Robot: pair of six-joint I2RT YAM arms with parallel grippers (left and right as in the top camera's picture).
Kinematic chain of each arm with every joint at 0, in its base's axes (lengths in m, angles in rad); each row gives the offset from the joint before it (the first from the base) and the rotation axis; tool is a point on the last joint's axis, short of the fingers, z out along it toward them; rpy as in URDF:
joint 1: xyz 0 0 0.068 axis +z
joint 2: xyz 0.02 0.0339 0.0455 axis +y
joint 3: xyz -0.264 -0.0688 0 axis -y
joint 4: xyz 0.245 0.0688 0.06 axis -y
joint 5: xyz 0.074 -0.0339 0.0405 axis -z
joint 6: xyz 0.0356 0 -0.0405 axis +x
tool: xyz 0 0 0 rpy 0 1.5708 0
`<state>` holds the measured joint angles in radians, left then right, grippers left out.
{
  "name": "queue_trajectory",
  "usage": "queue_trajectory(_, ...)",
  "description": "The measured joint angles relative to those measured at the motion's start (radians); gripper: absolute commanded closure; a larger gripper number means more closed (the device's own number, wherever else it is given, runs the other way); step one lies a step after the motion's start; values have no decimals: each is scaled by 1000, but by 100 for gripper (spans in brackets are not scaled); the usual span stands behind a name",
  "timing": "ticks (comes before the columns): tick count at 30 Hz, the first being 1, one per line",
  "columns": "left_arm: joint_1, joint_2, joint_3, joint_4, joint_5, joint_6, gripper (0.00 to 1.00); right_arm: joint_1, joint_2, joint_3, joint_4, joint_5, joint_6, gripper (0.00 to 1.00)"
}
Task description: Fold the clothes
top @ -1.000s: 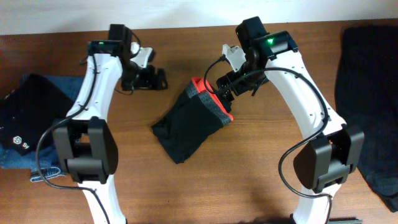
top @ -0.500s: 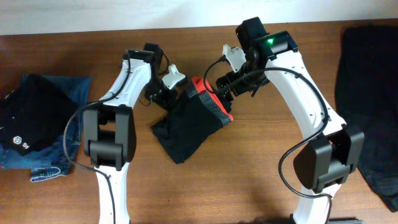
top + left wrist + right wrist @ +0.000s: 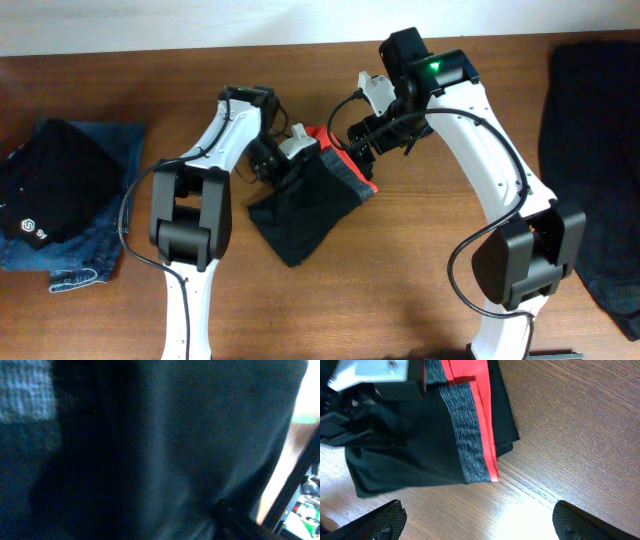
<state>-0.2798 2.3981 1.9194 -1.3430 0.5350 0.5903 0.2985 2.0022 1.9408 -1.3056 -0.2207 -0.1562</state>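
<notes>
White left arm (image 3: 212, 140) reaches toward centre, left claw (image 3: 287, 160) pressed low, its spread unclear. White right arm (image 3: 487, 150) arches leftward, right claw (image 3: 358, 135) gaping wide.

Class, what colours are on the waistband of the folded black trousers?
The waistband is red-orange beside speckled grey; clearest in the right wrist view.

A brown wooden tabletop (image 3: 380, 290) fills nearly all of the overhead view, its grain running left to right. Along its far edge lies 1 pale white strip (image 3: 150, 25), widest at the left and narrowing toward the right. In the right wrist view the wood grain runs diagonally and 1 bright patch of glare (image 3: 530, 515) sits on the wood near the bottom. The left wrist view shows only a blurred sliver of the wood at its right edge.
</notes>
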Motion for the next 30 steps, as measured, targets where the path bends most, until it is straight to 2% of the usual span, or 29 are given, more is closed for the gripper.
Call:
queue_trajectory(2,-6,7,-1,1,0,6,98,0,0,0,0,0,0,1)
queue_trajectory(3,-8,9,-1,5,2,7,99,0,0,0,0,0,0,1)
queue_trajectory(10,0,11,-1,20,-5,11,99,0,0,0,-5,3,0,1)
queue_trajectory(13,11,11,2,31,-47,-32,99,0,0,0,-16,21,0,1)
queue_trajectory(21,97,13,153,-26,-316,-221,99,-4,0,0,-23,63,0,1)
queue_trajectory(30,171,-104,187,-42,-588,-305,99,-92,0,2,-35,103,0,1)
